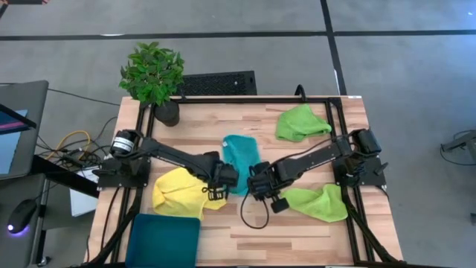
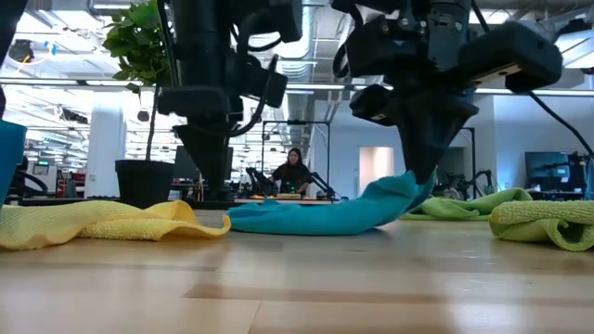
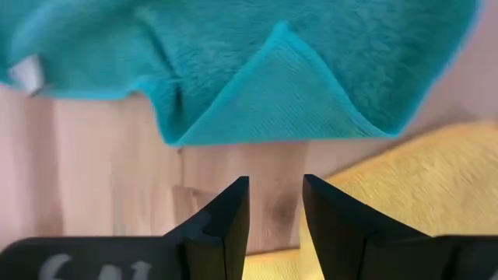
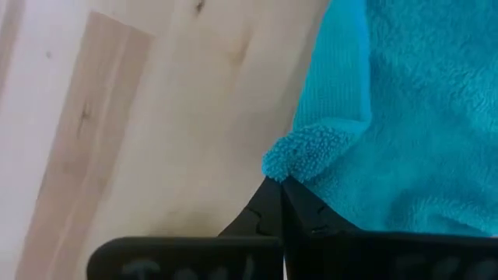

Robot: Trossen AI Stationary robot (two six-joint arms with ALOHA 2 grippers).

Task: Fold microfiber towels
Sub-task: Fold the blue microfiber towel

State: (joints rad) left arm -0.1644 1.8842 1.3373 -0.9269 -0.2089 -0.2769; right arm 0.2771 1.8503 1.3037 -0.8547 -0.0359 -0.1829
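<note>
The teal towel [image 1: 239, 158] lies crumpled at the table's middle, and it also shows in the low view [image 2: 325, 215]. My right gripper [image 1: 256, 182] is shut on its near right part. My left gripper [image 1: 223, 179] points down just left of the towel's near end, open and empty. In the left wrist view [image 3: 276, 204] the towel's folded-over corner [image 3: 272, 85] lies just ahead of the fingers. The yellow towel [image 1: 178, 192] lies bunched at the near left. One lime green towel [image 1: 301, 123] lies at the far right and another [image 1: 320, 202] at the near right. My right gripper pinches a bunched corner of the teal towel [image 4: 299, 154] between its two shut fingers. The fingers come from above, pointing down [image 2: 422, 172]. The pinched end is raised a little off the table, and the rest of the towel slopes down and lies on the wood.
A dark teal tray [image 1: 165, 240] sits at the near left edge. A potted plant [image 1: 152, 74] stands at the far left corner. Bare wood shows near the middle of the table's near edge [image 1: 245, 238]. A person shows in the room far behind the table [image 2: 292, 172].
</note>
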